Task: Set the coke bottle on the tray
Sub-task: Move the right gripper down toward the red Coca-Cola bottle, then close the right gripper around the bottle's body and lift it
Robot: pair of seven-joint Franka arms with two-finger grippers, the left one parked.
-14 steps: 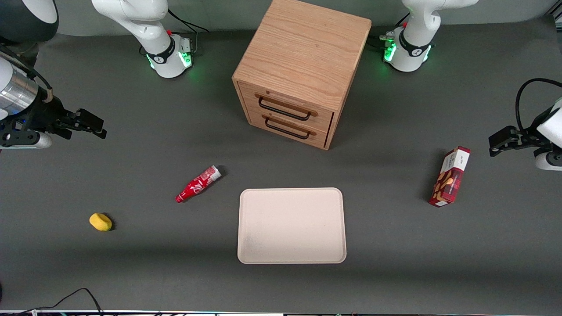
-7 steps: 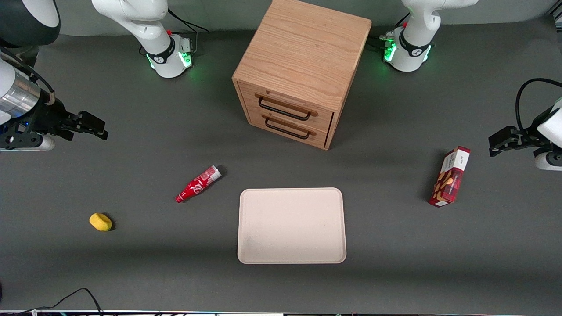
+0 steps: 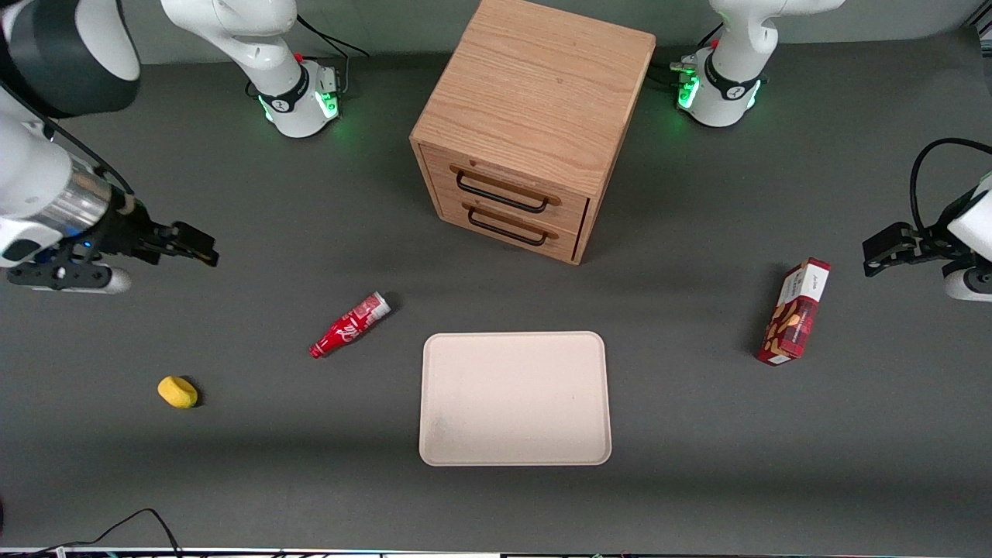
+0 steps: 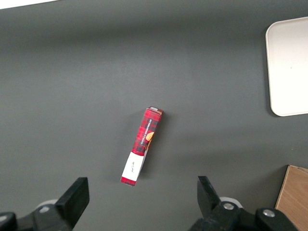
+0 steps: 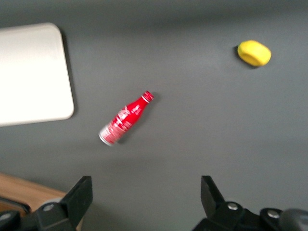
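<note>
Tray [image 3: 514, 398]: cream-beige, rectangular, low rim, flat on the grey table [image 3: 697, 465], nearest the front camera; nothing lay on it.

Yellow object [image 3: 177, 392]: small, rounded, on the table toward the working arm's end, at about the tray's depth.

Coke bottle [image 3: 350, 325]: red with white script, lying on its side on the table, just beside the tray's corner toward the working arm's end, apart from the tray. Cap end pointed nearer the front camera, silvery base end farther from it.

Red snack box [image 3: 795, 312]: lying on the table toward the parked arm's end, well apart from the tray.

Gripper [image 3: 190, 244]: hung above the table, farther from the front camera than the bottle and well apart from it; fingers [image 5: 79, 197] stood apart, holding nothing.

Wooden drawer cabinet [image 3: 532, 124]: two dark handles on its front, both drawers closed, farthest from the front camera.
</note>
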